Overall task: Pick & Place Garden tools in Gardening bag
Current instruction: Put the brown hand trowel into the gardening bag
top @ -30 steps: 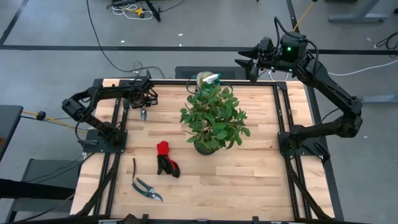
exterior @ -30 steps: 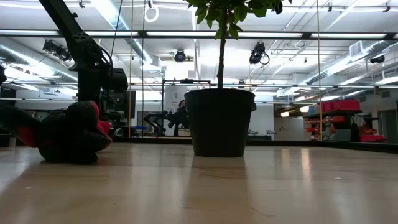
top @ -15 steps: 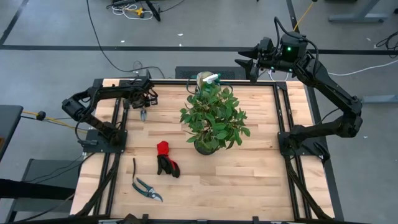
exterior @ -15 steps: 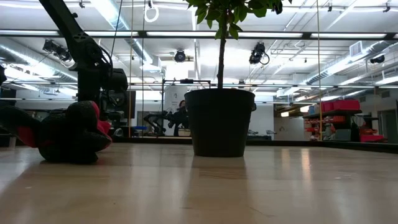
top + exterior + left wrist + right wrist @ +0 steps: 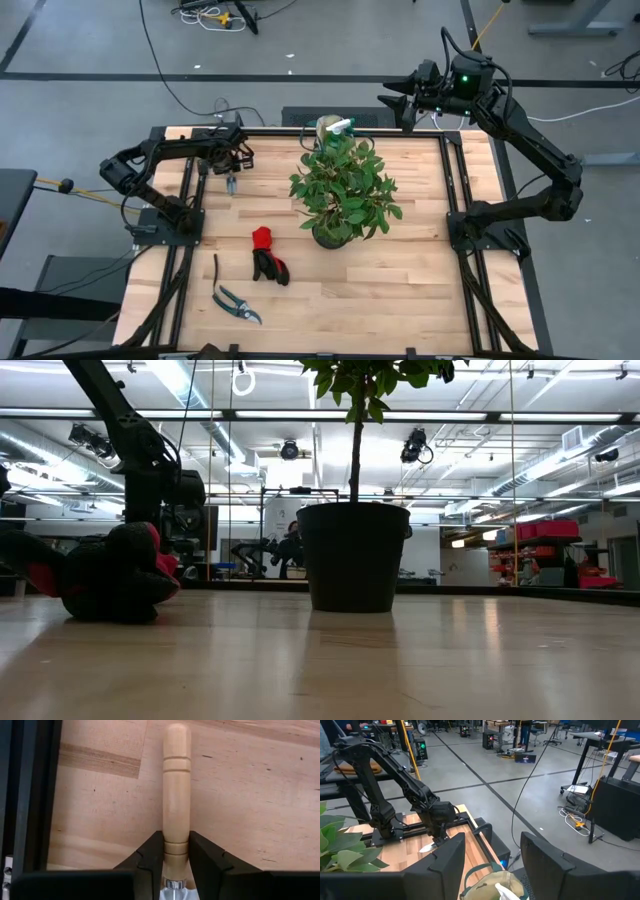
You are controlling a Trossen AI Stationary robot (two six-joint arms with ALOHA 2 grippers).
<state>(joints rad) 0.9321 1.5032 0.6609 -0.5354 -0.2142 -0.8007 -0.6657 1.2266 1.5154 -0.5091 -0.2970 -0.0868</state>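
Note:
My left gripper [image 5: 232,168] is at the table's far left, shut on a wooden-handled metal garden tool [image 5: 177,785], whose metal end [image 5: 230,185] shows below it. My right gripper [image 5: 395,105] is open and empty, high over the far edge above the tan gardening bag [image 5: 325,127]. The bag holds the spray bottle [image 5: 342,125]. The bag [image 5: 487,880] also shows between my right fingers in the right wrist view. The red-and-black gloves [image 5: 266,255] and the dark pruning shears [image 5: 236,302] lie flat on the table's near left. The gloves [image 5: 100,575] also show in the low view. My left gripper pinches the wooden handle [image 5: 176,845] between its two fingers, near the handle's metal-collar end. The handle lies flat on the table, and its free end [image 5: 177,735] sticks out from between the fingers. The metal blade [image 5: 427,847] points toward the table's near side.
A leafy potted plant [image 5: 345,190] in a dark pot [image 5: 352,555] stands at the table's middle, between the arms. A thin dark tool [image 5: 215,268] lies beside the gloves. Black frame rails [image 5: 185,230] run along the left and right sides. Bare wood [image 5: 400,290] lies at the near right.

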